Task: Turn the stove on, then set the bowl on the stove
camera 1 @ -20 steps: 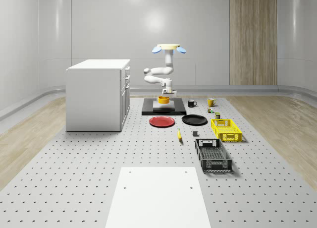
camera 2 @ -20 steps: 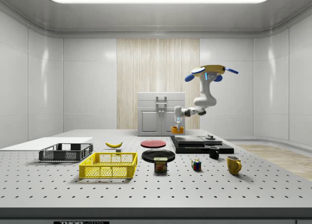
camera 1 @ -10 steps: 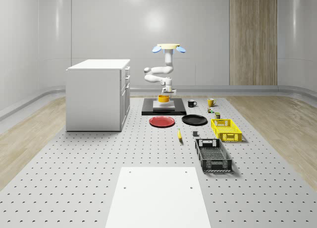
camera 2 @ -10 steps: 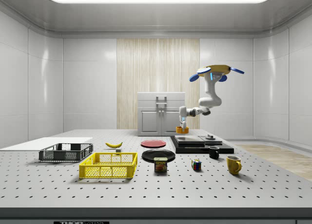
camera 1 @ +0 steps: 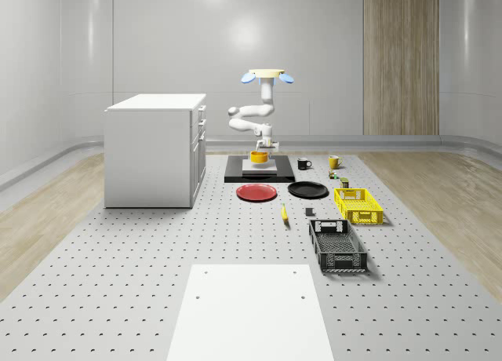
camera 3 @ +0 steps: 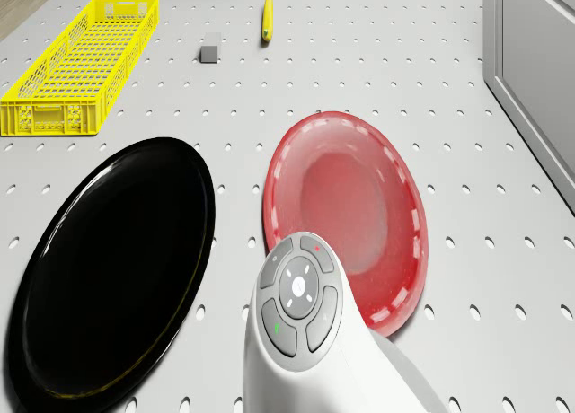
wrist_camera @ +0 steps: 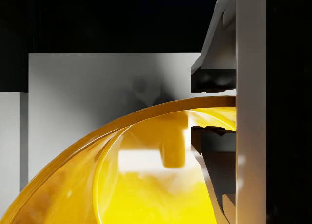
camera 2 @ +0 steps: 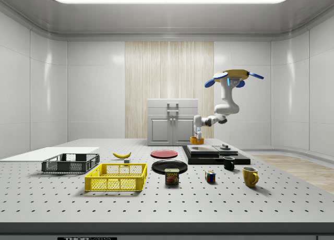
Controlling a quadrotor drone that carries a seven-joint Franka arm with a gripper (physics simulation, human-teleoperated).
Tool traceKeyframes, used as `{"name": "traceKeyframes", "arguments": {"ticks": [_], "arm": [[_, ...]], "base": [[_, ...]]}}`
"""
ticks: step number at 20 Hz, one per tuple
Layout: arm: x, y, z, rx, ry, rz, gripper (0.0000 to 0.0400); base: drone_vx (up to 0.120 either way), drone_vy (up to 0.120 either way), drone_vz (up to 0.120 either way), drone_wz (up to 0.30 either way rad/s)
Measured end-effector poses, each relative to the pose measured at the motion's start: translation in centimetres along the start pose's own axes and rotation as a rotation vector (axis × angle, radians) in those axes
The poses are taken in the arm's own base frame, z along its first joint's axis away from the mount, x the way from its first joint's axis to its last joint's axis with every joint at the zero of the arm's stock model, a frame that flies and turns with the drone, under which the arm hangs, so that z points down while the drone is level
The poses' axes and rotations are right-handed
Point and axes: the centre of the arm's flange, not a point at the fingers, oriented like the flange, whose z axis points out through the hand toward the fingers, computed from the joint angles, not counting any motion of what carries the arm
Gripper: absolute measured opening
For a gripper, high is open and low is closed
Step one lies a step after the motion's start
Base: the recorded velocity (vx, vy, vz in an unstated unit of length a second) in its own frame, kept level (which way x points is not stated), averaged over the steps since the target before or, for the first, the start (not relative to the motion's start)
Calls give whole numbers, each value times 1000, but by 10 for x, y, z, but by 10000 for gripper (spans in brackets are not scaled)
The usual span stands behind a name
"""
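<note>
cabinet [camera 1: 154,149]: white, standing on the bench [camera 1: 118,282] at the whole-scene view's left.
red plate [camera 1: 256,192]: flat on the bench in front of the stove, just beside the black plate [camera 1: 307,190].
stove [camera 1: 259,171]: black slab with a pale burner pad, between the cabinet and the mugs.
bowl [camera 1: 259,157]: yellow, over the stove's pad; contact with the pad cannot be told.
drone [camera 1: 267,76]: hovers above the stove's far side, arm folded down.
tool [camera 1: 263,147]: open around the bowl rim, one finger [wrist_camera: 214,70] outside the wall and one inside.
yellow crate [camera 1: 358,205]: on the bench towards the whole-scene view's right.
</note>
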Motion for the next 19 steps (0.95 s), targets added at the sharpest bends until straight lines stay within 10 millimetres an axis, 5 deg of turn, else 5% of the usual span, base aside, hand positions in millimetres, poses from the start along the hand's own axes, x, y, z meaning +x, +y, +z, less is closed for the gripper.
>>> {"name": "traceKeyframes", "arguments": {"ticks": [10,12,14,19], "arm": [[0,0,29,0,0,0,100],[0,0,32,0,0,0,218],[0,0,31,0,0,0,289],[0,0,20,0,0,0,368]], "base": [[0,0,0,0],[0,0,0,0],[0,0,0,0],[0,0,0,0]]}}
